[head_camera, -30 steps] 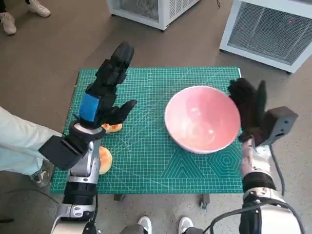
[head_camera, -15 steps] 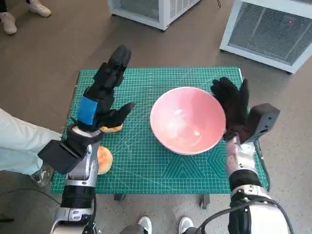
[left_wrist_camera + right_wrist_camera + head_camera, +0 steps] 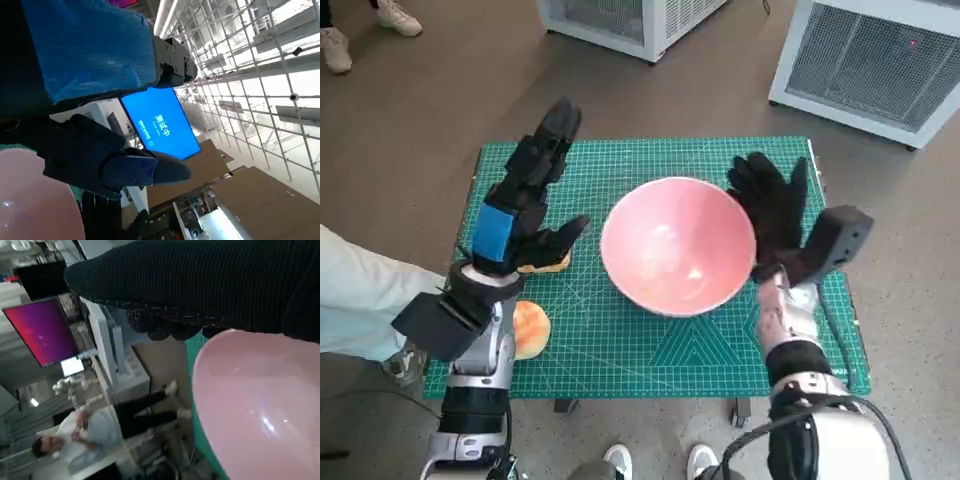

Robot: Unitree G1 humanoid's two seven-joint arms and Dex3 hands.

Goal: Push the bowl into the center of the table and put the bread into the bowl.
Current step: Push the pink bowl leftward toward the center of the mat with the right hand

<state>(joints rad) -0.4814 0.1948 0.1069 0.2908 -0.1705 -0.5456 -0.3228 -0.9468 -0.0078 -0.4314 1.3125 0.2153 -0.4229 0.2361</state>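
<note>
We have the right hand (image 3: pixel 772 215), fingers spread, flat against the bowl (image 3: pixel 678 243); push unevenly and it tips. The bread (image 3: pixel 530 328) lies well left of the bowl, below our spread, empty left hand (image 3: pixel 525 205).

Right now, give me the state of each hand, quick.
Left hand: open, raised, holding nothing.
Right hand: open, flat against the bowl rim, gripping nothing.

Left hand (image 3: pixel 525 200) covers most of one bread piece (image 3: pixel 552 263); left forearm hides part of the other bread (image 3: pixel 533 327). Bowl (image 3: pixel 260 410) cut off by right wrist frame edge; right hand (image 3: pixel 772 208) contact with its rim unclear.
</note>
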